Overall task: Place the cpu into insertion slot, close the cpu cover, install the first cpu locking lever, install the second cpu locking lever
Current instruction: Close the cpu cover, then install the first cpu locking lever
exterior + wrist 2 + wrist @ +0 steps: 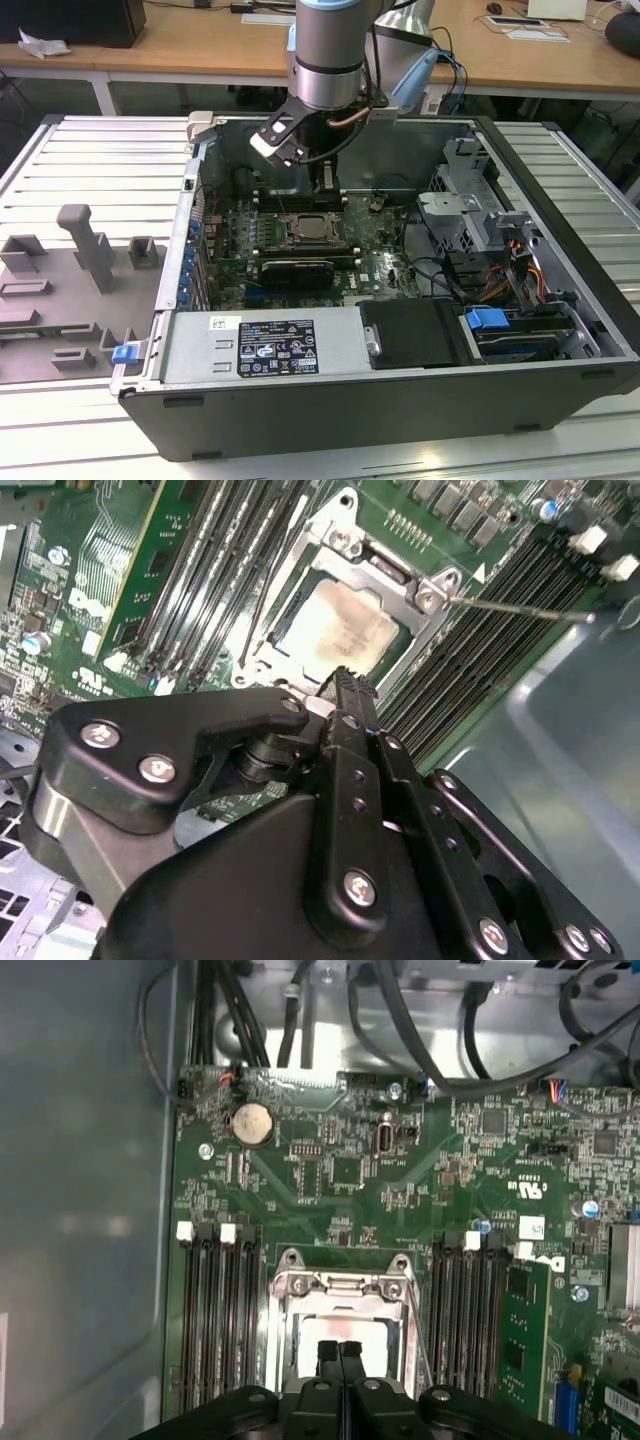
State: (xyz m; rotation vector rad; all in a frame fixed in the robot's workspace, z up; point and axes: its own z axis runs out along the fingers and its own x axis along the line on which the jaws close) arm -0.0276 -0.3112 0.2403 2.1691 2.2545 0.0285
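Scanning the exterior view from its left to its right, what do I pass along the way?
Grey fixture blocks → blue clip on the case corner → insertion slot on the green board → metal drive cage.

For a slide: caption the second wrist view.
Shut hand over the seated chip, metal cover framing it, memory slots either side.

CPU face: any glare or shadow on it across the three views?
Second wrist view: the cpu has a pale, washed-out glare patch across its middle. First wrist view: the cpu reads near white, with the shut gripper dark against it. Exterior view: no hotspot on the cpu, which looks dimmer than the slatted table outside the case.
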